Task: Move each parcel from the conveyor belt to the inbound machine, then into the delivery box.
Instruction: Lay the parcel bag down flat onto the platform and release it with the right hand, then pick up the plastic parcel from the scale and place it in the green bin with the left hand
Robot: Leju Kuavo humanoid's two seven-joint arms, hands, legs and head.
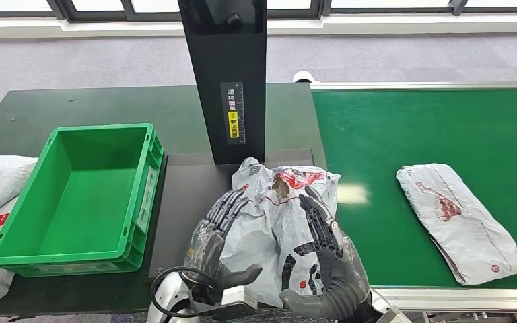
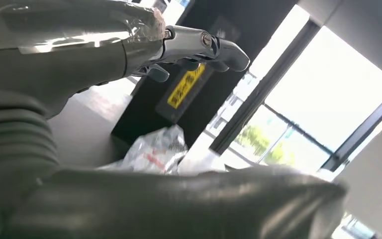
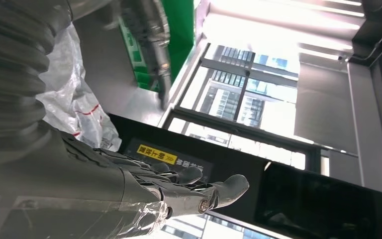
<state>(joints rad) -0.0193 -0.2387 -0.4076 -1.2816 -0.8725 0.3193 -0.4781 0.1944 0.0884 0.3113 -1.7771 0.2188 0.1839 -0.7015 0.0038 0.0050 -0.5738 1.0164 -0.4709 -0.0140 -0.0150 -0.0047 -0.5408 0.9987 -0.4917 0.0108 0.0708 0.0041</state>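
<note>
Parcel (image 1: 279, 222): soft, crinkled, light, slippery poly bag | left hand (image 1: 219, 232) and right hand (image 1: 326, 252) pressed flat on opposite sides, fingers extended | best held mid-body.

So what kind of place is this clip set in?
Probably a mock parcel-sorting station in an office building: a green conveyor belt carrying a bagged parcel, a black scanning stand over a dark platform, and a green crate alongside.

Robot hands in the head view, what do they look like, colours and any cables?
Both the left hand and the right hand have dark grey, segmented metallic fingers with glossy highlights. A black cable loops at the left wrist beside silver arm parts. The wrist views show grey ribbed covers and clear tape wrapping.
</note>
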